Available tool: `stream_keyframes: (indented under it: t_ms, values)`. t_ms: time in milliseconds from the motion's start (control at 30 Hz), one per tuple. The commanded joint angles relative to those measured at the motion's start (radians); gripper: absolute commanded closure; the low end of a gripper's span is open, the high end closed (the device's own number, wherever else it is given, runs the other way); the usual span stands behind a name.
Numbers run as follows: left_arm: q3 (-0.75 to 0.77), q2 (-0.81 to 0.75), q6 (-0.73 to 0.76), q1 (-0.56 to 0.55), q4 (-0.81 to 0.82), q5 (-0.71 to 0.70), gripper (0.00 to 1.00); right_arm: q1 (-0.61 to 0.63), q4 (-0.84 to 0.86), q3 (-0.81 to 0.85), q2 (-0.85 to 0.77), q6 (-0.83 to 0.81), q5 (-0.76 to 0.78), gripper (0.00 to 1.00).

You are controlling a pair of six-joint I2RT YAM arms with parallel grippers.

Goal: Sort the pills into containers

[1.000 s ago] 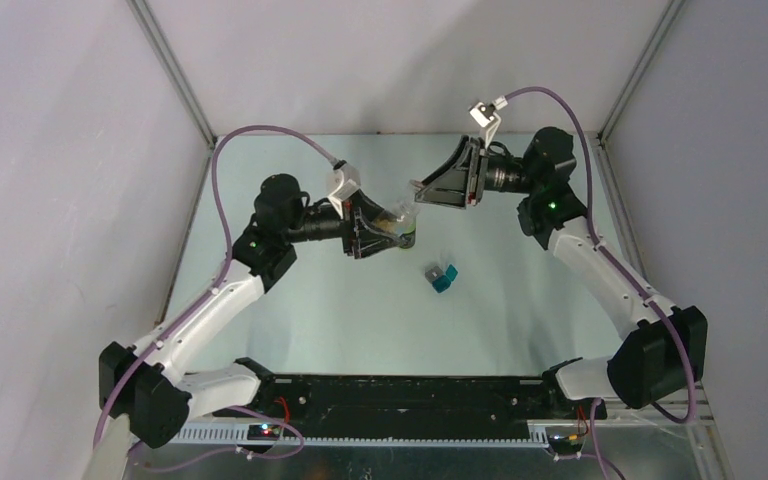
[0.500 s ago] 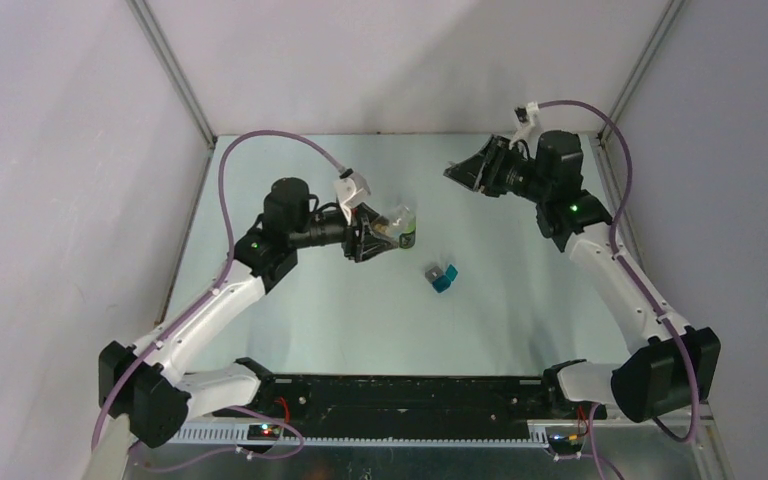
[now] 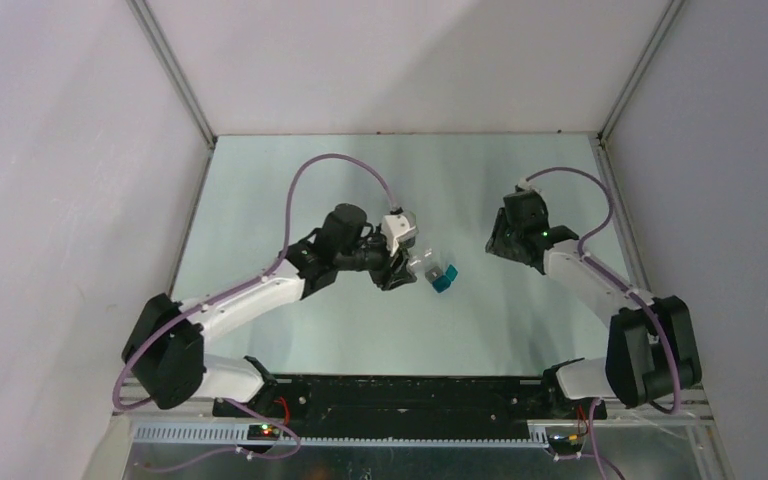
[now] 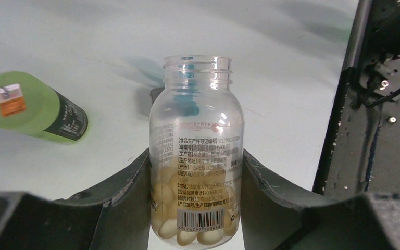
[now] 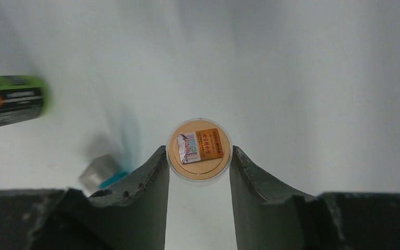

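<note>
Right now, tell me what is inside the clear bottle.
Pale pills lie low in the clear bottle; the top half is empty. Its printed label hides much of the pile.

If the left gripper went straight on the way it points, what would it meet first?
Likely the small teal-and-grey piece, just beyond the open mouth of the clear plastic pill bottle in the left gripper; the bottle would touch it first. Height is unclear.
</note>
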Motion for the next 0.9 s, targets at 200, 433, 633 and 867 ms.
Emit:
stream_keyframes:
  t_ms: [200,433,633,867]
  values:
    - [0.032,0.118,0.054,-0.054,0.029,-0.094,1.0,0.081,0.04,-0.023,0.178,0.045,0.279,0.63]
    - [0.033,0.176,0.077,-0.066,0.026,-0.109,1.0,0.076,0.102,-0.022,0.293,0.012,0.273,0.6]
    - [0.041,0.217,0.113,-0.079,0.014,-0.131,1.0,0.072,0.088,-0.011,0.307,0.031,0.222,0.32]
    - [0.065,0.255,0.134,-0.09,-0.021,-0.158,1.0,0.04,0.031,0.014,0.237,0.044,0.154,0.17]
